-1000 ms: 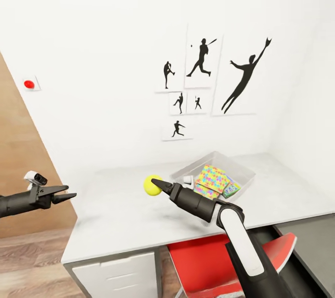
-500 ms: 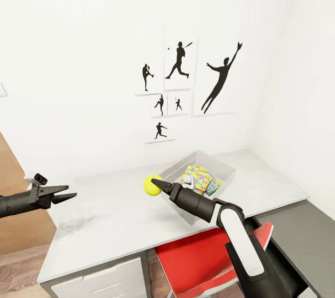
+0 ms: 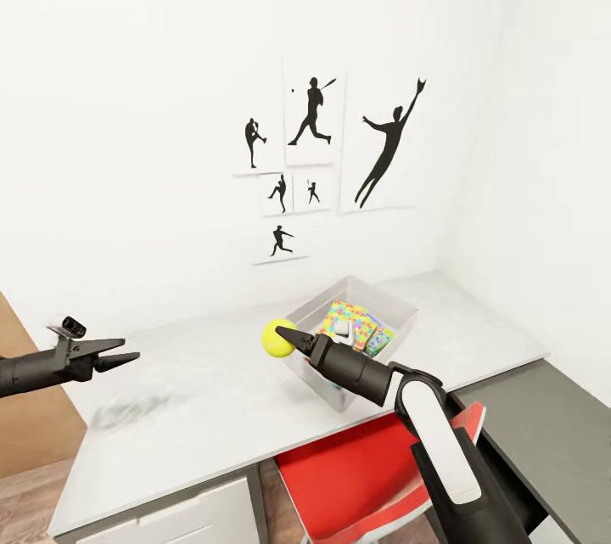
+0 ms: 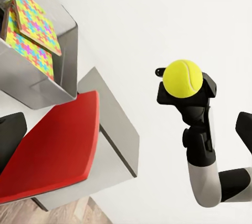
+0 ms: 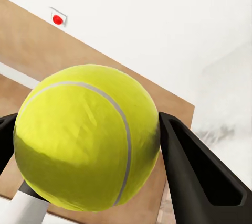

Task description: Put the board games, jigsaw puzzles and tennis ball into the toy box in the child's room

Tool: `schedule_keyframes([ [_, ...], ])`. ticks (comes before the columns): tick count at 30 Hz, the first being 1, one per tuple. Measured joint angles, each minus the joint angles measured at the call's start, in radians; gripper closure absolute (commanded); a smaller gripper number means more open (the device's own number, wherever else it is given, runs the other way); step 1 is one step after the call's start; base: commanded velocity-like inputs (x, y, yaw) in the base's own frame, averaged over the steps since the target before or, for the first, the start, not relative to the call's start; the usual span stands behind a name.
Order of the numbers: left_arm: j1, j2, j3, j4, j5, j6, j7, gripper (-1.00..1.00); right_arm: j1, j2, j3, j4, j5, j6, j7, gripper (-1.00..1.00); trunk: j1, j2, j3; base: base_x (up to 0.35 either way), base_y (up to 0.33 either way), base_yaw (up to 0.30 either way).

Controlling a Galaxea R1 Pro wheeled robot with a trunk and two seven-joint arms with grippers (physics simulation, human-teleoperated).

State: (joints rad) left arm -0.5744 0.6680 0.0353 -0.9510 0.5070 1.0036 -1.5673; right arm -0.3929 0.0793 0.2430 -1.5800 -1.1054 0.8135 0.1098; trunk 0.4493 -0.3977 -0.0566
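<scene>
Tennis ball held between the closed jaws of the right gripper, raised above the surface, just left of the toy box. Ball seam shows close up in the right wrist view. Left gripper at far left, off the surface edge, jaws wide open, holding nothing. Toy box sits on the surface toward the right, against the far wall; two jigsaw puzzles lie inside, overlapping, with a small printed box beside them. Red chair tucked under the near edge.
</scene>
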Motion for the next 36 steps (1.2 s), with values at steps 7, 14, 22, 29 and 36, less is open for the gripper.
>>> schedule_keyframes([
  [7, 0.0, 0.0, 0.0, 0.0, -0.001, 0.0, 0.0, -1.0, 0.001, 0.001, 0.0, 0.0, 0.0, 0.0, 0.0, 1.0, 0.0, 0.0, 0.0, 0.001, 0.0, -0.044],
  [14, 0.0, 0.0, 0.0, 0.0, -0.001, 0.0, 0.0, -1.0, 0.001, 0.001, 0.0, 0.0, 0.0, 0.0, 0.0, 1.0, 0.0, 0.0, 0.0, 0.12, 0.0, -0.238],
  [22, 0.0, 0.0, 0.0, 0.0, 0.0, 0.0, 0.0, -1.0, 0.0, 0.0, -0.001, 0.0, 0.0, 0.0, 0.0, 1.0, 0.0, 0.0, 0.0, 0.096, 0.0, -0.156],
  [29, 0.0, 0.0, 0.0, 0.0, 0.0, 0.0, 0.0, -1.0, 0.0, 0.0, 0.001, 0.0, 0.0, 0.0, 0.0, 1.0, 0.0, 0.0, 0.0, 0.08, 0.0, -0.006],
  [36, 0.0, 0.0, 0.0, 0.0, -0.001, 0.0, 0.0, -1.0, 0.001, 0.001, 0.002, 0.0, 0.0, 0.0, 0.0, 1.0, 0.0, 0.0, 0.0, 0.006, 0.0, 0.0],
])
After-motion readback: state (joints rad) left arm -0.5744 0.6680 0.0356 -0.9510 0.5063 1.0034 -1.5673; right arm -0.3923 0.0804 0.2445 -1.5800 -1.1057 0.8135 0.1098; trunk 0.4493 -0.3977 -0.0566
